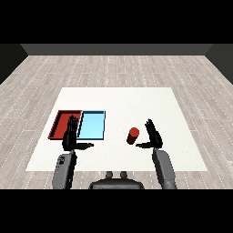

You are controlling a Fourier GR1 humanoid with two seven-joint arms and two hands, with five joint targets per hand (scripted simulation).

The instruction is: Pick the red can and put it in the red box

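Right hand (154, 135) open beside one red can (133, 135); two trays.

Single head view, looking down and forward across the white table (118, 98), set back

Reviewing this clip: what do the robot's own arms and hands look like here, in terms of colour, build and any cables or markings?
Both forearms are grey, smooth and rounded, like tapered cylinders coming in from the lower corners. Each ends in a black hand with slender fingers and a separate thumb: the left hand and the right hand. The left forearm shows a darker panel near the wrist. No cables, labels or sleeves can be seen.
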